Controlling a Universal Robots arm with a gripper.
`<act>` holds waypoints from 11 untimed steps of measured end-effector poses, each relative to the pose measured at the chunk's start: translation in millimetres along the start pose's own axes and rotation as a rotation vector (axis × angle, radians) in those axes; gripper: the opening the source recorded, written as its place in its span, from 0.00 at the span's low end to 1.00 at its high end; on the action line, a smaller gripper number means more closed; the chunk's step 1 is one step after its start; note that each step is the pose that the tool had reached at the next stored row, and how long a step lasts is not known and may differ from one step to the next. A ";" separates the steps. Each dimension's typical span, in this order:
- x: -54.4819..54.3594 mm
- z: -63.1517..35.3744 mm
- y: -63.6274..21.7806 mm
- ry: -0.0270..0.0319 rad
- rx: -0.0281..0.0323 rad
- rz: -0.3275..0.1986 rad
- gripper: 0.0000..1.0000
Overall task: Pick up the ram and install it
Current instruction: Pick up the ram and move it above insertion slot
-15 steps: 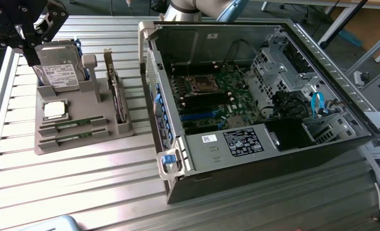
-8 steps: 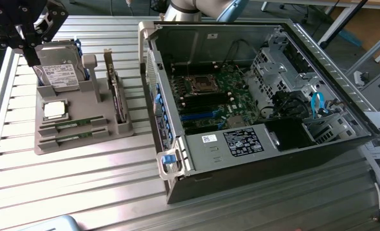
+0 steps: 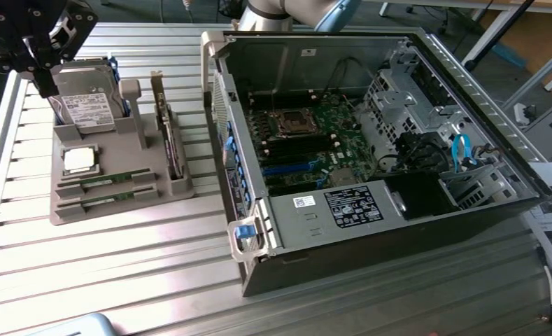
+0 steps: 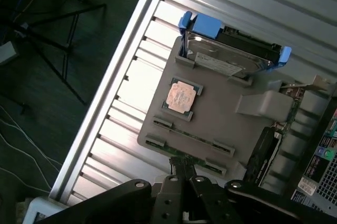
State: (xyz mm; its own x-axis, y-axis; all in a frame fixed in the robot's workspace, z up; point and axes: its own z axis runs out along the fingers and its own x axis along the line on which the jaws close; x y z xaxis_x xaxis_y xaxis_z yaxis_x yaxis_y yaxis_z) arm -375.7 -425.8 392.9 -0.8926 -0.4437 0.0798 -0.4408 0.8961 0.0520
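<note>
Ram lies in a slot of the grey tray, held between small clips at each end, and a twin stick lies in the next slot just beside it, nearer the tray's front lip. The gripper hangs above the tray, well clear of it, with its jaws pressed together and nothing between them. In the wrist view the fingertips line up over the middle of the twin stick. Behind the two sticks a square silver processor rests flat in its own recess. Past that, a hard drive in a blue carrier leans in a stand at the back of the tray. An expansion card stands on edge along the tray's side nearest the case. The case lies on its side at the exterior view's right with its panel off, so the motherboard and its processor socket are plain to see. Tray and case both sit on a ribbed metal table, near each other but not touching.
</note>
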 end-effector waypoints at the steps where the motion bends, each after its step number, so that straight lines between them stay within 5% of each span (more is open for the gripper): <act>1: 0.0 0.0 0.0 0.0007 0.0008 -0.010 0.11; 11: 0.0 0.0 0.0 0.0074 0.0068 -0.109 0.11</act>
State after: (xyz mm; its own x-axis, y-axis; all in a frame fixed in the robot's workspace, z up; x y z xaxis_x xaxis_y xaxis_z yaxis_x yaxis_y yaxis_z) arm -375.7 -425.8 392.9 -0.8386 -0.5386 0.0813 -0.5359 0.8425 0.0540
